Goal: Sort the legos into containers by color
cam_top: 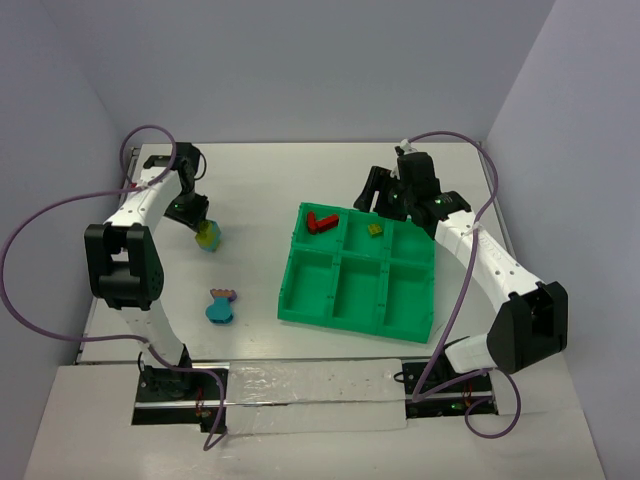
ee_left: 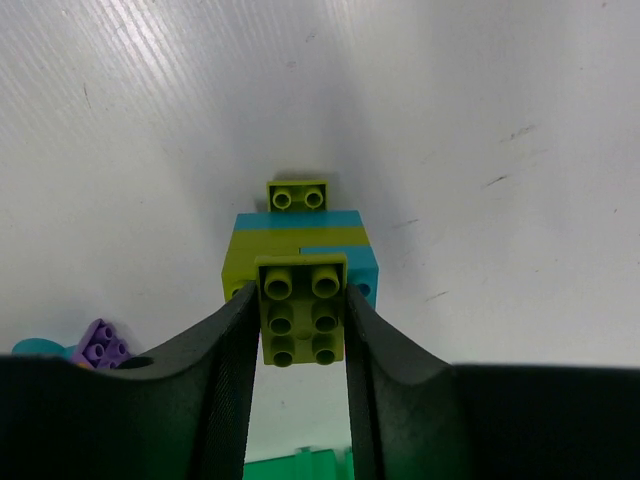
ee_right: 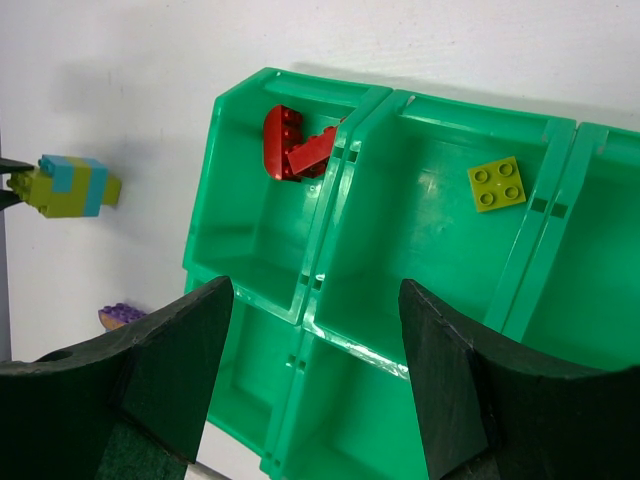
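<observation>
Red legos [cam_top: 320,221] and one yellow-green brick [cam_top: 375,229] lie in the tray's [ee_right: 333,200] far compartments. Left hand [ee_left: 300,300] grasps the top brick [ee_left: 302,322] of a mixed cluster [ee_left: 300,245], right hand [ee_right: 312,300] released; another cluster [cam_top: 219,305] waits on the counter.

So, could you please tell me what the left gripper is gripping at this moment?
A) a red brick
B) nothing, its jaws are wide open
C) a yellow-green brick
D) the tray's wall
C: in the left wrist view the jaws of the left gripper press both sides of the yellow-green brick, with the yellow-green and cyan cluster right behind it.
</observation>
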